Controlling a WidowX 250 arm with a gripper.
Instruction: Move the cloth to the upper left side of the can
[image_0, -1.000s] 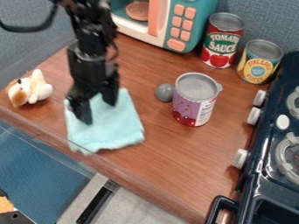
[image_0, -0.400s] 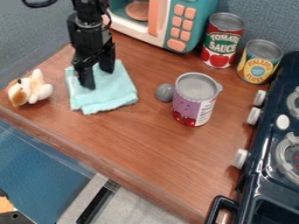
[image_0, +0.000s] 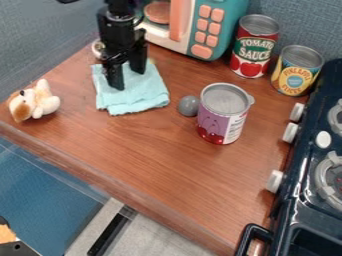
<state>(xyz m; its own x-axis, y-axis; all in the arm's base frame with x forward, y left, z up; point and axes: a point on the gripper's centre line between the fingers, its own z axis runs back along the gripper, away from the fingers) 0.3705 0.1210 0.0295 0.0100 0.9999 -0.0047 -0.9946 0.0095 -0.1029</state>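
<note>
The gripper (image_0: 127, 80) hangs at the upper left of the camera view, its two fingers spread apart and their tips down at the light blue cloth (image_0: 137, 94). The cloth lies flat and slightly crumpled on the wooden counter, and the gripper covers part of its upper half. To the right and a little lower stands the purple can (image_0: 222, 114) with a grey lid, upright and apart from the cloth.
A grey ball (image_0: 188, 106) sits between cloth and can. A plush dog (image_0: 35, 101) lies at the left. The toy microwave (image_0: 207, 30), tomato sauce can (image_0: 254, 46) and pineapple can (image_0: 296, 70) stand behind. A dark stove (image_0: 314, 165) borders the right side.
The gripper and the cloth have both shifted up the view, away from the counter's front edge, and lately also rightward. The purple can and the other objects have stayed put.
</note>
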